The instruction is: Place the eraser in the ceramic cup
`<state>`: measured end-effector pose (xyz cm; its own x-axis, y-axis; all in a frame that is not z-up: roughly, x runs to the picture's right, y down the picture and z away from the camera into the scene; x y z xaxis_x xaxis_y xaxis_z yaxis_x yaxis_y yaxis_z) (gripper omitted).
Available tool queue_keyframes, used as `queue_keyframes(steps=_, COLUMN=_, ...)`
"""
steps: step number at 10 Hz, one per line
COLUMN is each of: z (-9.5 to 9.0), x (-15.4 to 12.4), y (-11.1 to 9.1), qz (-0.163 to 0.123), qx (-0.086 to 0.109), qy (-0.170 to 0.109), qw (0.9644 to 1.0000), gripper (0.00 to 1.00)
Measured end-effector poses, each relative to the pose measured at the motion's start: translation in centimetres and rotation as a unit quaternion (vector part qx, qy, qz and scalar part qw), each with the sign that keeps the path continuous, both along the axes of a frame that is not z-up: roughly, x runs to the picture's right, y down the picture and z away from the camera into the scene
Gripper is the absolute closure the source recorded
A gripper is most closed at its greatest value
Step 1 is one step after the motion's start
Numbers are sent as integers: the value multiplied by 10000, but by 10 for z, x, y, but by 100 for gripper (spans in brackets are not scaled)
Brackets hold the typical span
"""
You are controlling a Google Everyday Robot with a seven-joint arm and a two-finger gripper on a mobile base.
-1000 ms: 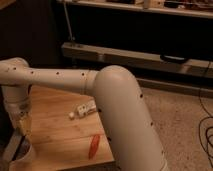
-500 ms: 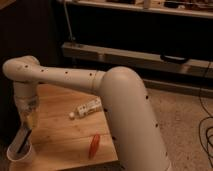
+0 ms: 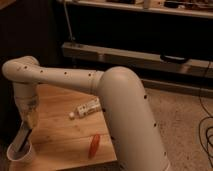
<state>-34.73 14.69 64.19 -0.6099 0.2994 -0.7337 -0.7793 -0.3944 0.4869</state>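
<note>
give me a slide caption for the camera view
Robot arm reaches down over a wooden table, its gripper at the white ceramic cup, with a small bottle and an orange object nearby.

Dim room with a pale wooden bench point(image 3: 60, 137) in front of dark shelving.

The bench fills the lower left, its planks lit warm; the gripper point(image 3: 26, 134) hangs low over its near left corner. Right of the bench lies a speckled, light-coloured floor point(image 3: 182, 117), with dark cables point(image 3: 206, 137) looping across it at the right edge. Behind runs a long, low grey ledge point(image 3: 120, 54) against a nearly black wall, and a paler shelf point(image 3: 125, 7) crosses the top. A thin upright pole point(image 3: 69, 22) stands between them.
</note>
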Motion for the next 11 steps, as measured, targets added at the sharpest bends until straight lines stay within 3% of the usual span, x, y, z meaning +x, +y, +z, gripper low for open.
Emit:
queue_keyframes(steps=3, z=-4, x=-6, y=5, qz=-128, qx=189, qy=35, qw=9997, gripper=44)
queue_keyframes(steps=5, z=-1, x=-7, y=9, qz=-64, qx=50, qy=-45, qw=10000, gripper=25)
queue_keyframes(steps=6, z=0, x=-6, y=11, qz=-16, qx=-49, qy=-117, qw=9999, gripper=21)
queue_keyframes(steps=9, z=-1, x=-6, y=16, qz=152, qx=-464, qy=-681, qw=9965, gripper=20)
queue_keyframes(steps=11, z=-5, x=-6, y=19, qz=163, qx=-559, qy=-790, qw=9952, gripper=20)
